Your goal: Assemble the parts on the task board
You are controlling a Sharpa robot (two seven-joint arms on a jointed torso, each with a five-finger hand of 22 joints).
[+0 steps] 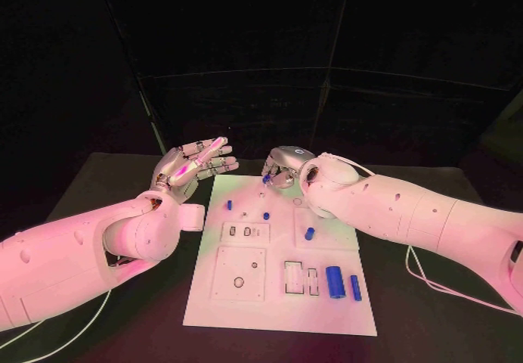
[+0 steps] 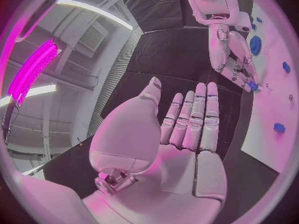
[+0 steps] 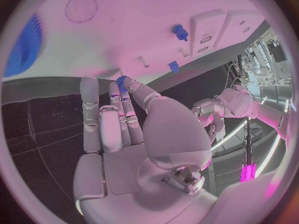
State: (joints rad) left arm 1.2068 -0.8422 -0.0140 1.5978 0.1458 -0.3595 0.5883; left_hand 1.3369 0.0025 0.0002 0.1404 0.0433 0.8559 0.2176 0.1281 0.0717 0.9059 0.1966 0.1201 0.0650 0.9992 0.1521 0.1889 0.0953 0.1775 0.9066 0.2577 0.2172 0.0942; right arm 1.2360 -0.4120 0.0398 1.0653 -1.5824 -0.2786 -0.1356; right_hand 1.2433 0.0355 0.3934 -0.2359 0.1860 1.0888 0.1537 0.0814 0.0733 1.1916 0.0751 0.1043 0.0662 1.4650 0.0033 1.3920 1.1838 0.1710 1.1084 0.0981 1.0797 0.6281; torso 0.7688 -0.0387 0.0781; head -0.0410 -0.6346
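Right hand (image 1: 286,168): small blue plastic part (image 3: 121,79) pinched at fingertips; should be lowered upright onto white task board (image 1: 273,302).
Left hand (image 1: 194,168): spread, nothing held.

Black table (image 1: 98,181), white task board (image 1: 278,310) lying flat at its middle
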